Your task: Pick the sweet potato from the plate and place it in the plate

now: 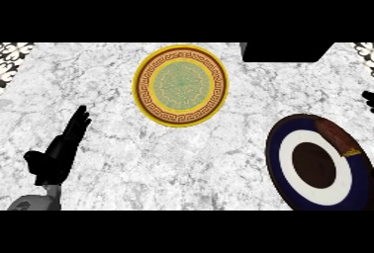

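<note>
sweet potato (337, 137) lies lengthwise along blue plate's (279, 158) right rim | right hand (368, 99) just beyond that rim, nearer, grip unreadable | left hand (62, 148) well left of plate, fingers straight, holding nothing

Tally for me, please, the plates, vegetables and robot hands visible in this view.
Plates: 2, the yellow plate and the navy plate
Sweet potatoes: 1, the sweet potato on the navy plate's right rim
Hands: 2, the left hand and, at the right edge, the right hand
Total: 5
</note>
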Available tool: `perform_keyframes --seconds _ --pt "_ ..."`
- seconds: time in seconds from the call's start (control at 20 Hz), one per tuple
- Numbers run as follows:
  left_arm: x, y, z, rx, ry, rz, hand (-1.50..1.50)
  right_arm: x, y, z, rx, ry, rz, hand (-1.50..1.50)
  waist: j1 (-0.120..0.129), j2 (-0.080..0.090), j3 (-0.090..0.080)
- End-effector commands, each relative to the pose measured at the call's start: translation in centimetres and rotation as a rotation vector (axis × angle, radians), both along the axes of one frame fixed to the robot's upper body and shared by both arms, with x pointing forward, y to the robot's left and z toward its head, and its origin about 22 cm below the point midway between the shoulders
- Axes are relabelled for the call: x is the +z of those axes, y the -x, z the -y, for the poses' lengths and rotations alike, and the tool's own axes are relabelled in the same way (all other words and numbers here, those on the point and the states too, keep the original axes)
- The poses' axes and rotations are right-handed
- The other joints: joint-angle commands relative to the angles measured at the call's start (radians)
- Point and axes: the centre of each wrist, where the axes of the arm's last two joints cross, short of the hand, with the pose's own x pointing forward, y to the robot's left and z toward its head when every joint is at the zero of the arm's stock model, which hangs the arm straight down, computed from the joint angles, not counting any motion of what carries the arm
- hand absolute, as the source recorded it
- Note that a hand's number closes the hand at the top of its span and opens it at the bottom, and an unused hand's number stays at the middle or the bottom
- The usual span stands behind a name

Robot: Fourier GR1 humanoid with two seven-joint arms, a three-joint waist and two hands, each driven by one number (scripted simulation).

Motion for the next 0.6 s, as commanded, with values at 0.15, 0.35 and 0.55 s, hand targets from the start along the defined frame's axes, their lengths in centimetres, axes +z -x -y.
perform_keyframes --seconds 0.15,0.35,0.55 --pt "0.0 -0.1 -0.1 -0.001 0.001 -0.006 0.00 -1.4 -2.3 -0.3 0.016 0.075 -0.095 -1.50 0.002 0.000 0.001" --pt "0.4 -1.3 1.8 -0.015 0.009 0.004 0.00 -1.7 -3.2 -0.9 0.053 0.181 -0.166 -1.50 0.007 0.002 0.001" --pt "0.3 -0.8 0.3 -0.008 0.004 -0.003 0.00 -3.6 -3.7 -1.5 0.074 0.153 -0.183 -1.50 0.001 0.000 0.001"
